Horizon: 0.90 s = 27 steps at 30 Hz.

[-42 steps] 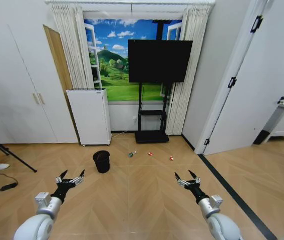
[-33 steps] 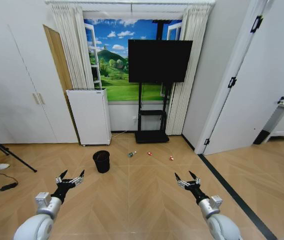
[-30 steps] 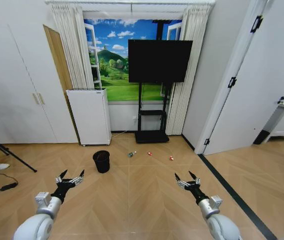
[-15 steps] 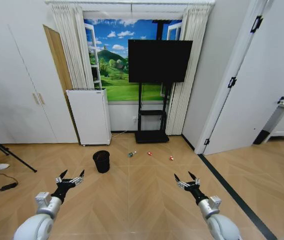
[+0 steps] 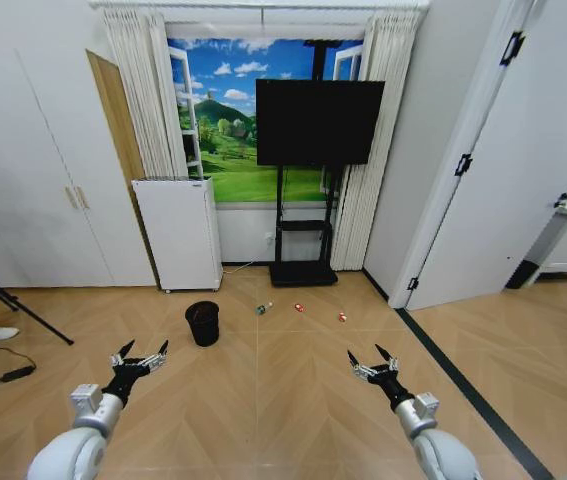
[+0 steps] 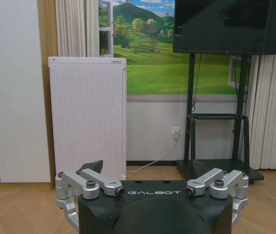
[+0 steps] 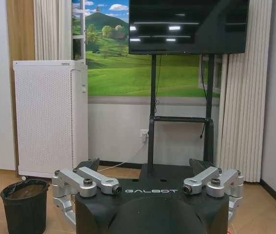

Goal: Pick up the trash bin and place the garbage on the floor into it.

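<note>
**Both arms held out low with empty, spread fingers; bin and litter on the floor ahead**

The left gripper (image 5: 140, 356) has its fingers (image 5: 160, 349) spread apart and holds nothing. It hangs above the wooden floor (image 5: 263, 400) in the head view, at the end of the left arm, which reaches forward from the lower left. The right gripper (image 5: 372, 362) is likewise released, its fingers (image 5: 353, 357) splayed and empty, at the end of the right arm, which reaches forward from the lower right. The two grippers are well apart, each pointing toward the far wall.

Ahead of the left gripper, the trash bin (image 5: 202, 323), small, black and round, stands upright on the floor. It is clear of both grippers. In the right wrist view the bin (image 7: 25, 206) sits off to one side, in front of the tall white perforated appliance (image 7: 50, 117).

The garbage lies on the floor to the right of the bin, in a loose row: a small clear bottle (image 5: 261, 309) with a green label nearest the bin, then a small red-and-white piece (image 5: 299, 308), then another red piece (image 5: 342, 317) farthest right. None touches the bin.

Behind them, the white appliance (image 5: 177, 233) stands against the wall, beside a black television (image 5: 319, 122) on a stand (image 5: 303, 272). A landscape mural (image 5: 228, 120) with curtains fills the wall behind.
</note>
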Tool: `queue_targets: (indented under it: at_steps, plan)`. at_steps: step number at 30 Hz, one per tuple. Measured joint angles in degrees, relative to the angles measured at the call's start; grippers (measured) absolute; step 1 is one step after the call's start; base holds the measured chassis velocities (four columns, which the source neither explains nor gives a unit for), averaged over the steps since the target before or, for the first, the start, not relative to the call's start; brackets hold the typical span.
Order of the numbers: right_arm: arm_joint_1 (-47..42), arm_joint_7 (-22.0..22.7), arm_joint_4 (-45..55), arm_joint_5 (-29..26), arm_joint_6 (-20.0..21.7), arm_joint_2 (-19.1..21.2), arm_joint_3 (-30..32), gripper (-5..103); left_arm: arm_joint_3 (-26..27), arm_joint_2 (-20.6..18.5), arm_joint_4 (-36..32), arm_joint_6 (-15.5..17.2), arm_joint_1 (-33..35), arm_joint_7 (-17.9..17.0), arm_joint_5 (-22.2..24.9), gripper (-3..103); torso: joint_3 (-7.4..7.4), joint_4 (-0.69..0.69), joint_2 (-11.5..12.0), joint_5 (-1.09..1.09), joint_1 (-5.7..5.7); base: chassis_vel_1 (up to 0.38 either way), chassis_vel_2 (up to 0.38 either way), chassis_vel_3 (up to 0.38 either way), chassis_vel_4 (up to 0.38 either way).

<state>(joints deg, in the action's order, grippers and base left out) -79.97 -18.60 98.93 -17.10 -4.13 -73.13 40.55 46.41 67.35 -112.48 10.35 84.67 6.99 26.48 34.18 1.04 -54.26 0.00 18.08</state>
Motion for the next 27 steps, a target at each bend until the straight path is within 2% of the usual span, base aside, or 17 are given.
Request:
queue_targets:
  at_steps: [20, 27]
  plan:
    - [0.3, -0.4, -0.6, 1.0, -0.2, 0.1, -0.3, 100, 0.0, 1.0, 0.0, -0.3, 0.5, 0.7, -0.6, 100, 0.01, -0.02, 0.0, 0.00, 0.01, -0.069, 0.167, 0.063, -0.169]
    - [0.1, -1.6, -0.7, 1.6, -0.2, 0.2, -0.2, 100, 0.1, 1.0, -0.2, -0.4, 0.6, 0.8, -0.7, 100, 0.01, 0.00, 0.0, -0.01, 0.00, -0.138, 0.225, 0.144, -0.225]
